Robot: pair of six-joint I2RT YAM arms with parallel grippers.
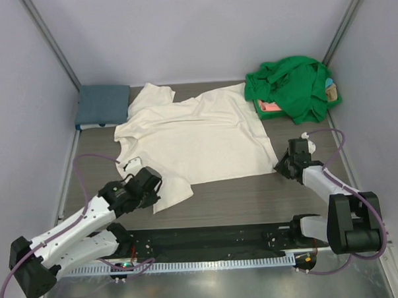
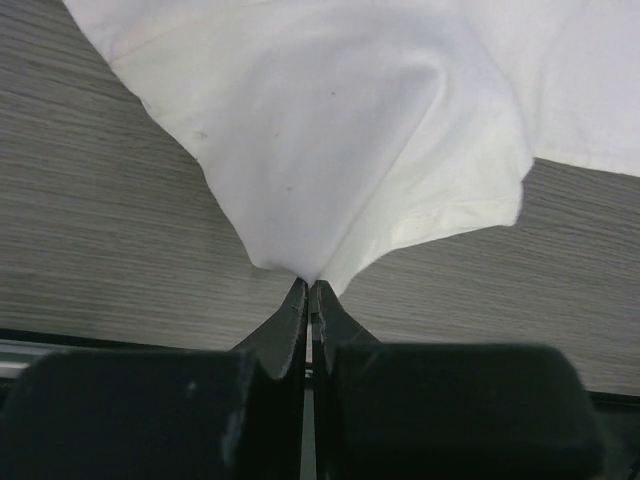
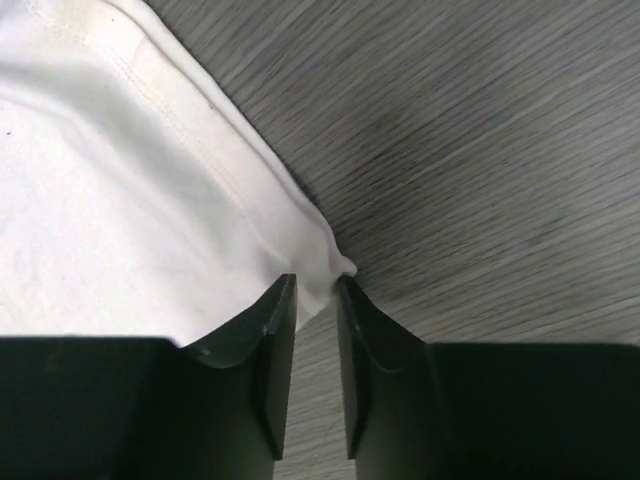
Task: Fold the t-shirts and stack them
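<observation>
Cream-white t-shirt (image 1: 198, 132) lies spread across the middle of the tabletop (image 1: 254, 199). The left hand (image 2: 308, 288) pinches its near left corner, and the right hand (image 3: 316, 290) is closing on its near right hem corner.

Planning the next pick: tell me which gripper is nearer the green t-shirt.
Right. The right gripper is closing on the near right corner of the cream t-shirt, the green t-shirt just beyond it; the left gripper pinches the near left corner, far across.

We see the cream-white t-shirt (image 1: 198, 139) spread out, rumpled. Beyond its far-left corner lies the folded slate-blue t-shirt (image 1: 102, 104), beyond its far-right the bunched green t-shirt (image 1: 292, 85).
</observation>
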